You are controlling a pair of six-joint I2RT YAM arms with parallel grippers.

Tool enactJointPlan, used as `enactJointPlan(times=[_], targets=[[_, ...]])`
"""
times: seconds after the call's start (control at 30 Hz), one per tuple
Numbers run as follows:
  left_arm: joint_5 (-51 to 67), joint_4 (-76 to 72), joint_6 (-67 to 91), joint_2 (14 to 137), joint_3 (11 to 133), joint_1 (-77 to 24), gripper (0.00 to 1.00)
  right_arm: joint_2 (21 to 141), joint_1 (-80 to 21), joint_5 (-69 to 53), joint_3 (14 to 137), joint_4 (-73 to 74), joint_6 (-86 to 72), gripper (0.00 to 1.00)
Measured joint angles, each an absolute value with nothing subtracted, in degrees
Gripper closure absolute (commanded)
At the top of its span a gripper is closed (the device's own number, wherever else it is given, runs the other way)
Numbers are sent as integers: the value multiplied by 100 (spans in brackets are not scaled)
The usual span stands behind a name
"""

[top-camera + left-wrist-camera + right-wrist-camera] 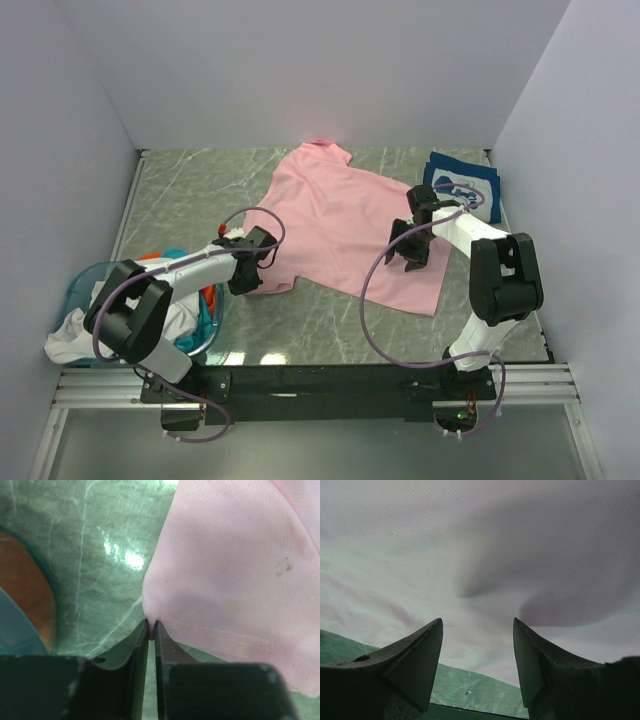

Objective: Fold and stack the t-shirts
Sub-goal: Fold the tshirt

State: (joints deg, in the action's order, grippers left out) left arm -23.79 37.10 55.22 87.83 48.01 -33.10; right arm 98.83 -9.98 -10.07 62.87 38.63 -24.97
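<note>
My left end effector (151,627) is pinched nearly closed on the near-left corner of the pink tee (235,575); a bit of hem sits between the tips. In the top view it (266,266) sits low at that same corner.

The pink tee (340,220) is spread mostly flat mid-table, collar to the left, bottom hem near-right. The table (190,190) is green marble-look.

My right end effector (408,255) is over the right part of the pink tee. The wrist view shows the jaws wide apart with nothing between them (477,625), only pink cloth beyond. Can't tell if the tips touch the cloth.

The navy tee (462,188) is folded at the far right, just beside the pink one's right edge.

The basket (85,285) is near-left, beside the left arm. A white tee (65,335) hangs over its near rim; orange (150,257) and teal (205,310) cloth show inside.
</note>
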Motion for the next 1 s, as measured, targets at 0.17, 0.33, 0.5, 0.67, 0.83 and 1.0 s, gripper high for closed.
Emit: enactJointPlan(times=[0.17, 0.33, 0.5, 0.67, 0.83, 1.0], targets=[[-2383, 3900, 5516, 8770, 4984, -3310, 93, 9826, -958, -897, 6233, 3907, -2460, 35], [-2412, 4038, 5452, 8722, 5295, -3310, 99, 9288, -725, -705, 5819, 4053, -2477, 35], [-2456, 4064, 5365, 8665, 5531, -3310, 99, 8552, -207, -454, 5225, 4303, -2569, 37], [-2473, 4058, 5304, 8619, 5564, -3310, 99, 8180, 150, -222, 4821, 4619, -2630, 39], [-2469, 4051, 5264, 8593, 5564, -3310, 99, 8058, 152, 1, 4713, 4965, -2749, 43], [-2429, 4014, 5210, 8521, 5564, -3308, 99, 7861, 154, 121, 4646, 5218, -2939, 48]])
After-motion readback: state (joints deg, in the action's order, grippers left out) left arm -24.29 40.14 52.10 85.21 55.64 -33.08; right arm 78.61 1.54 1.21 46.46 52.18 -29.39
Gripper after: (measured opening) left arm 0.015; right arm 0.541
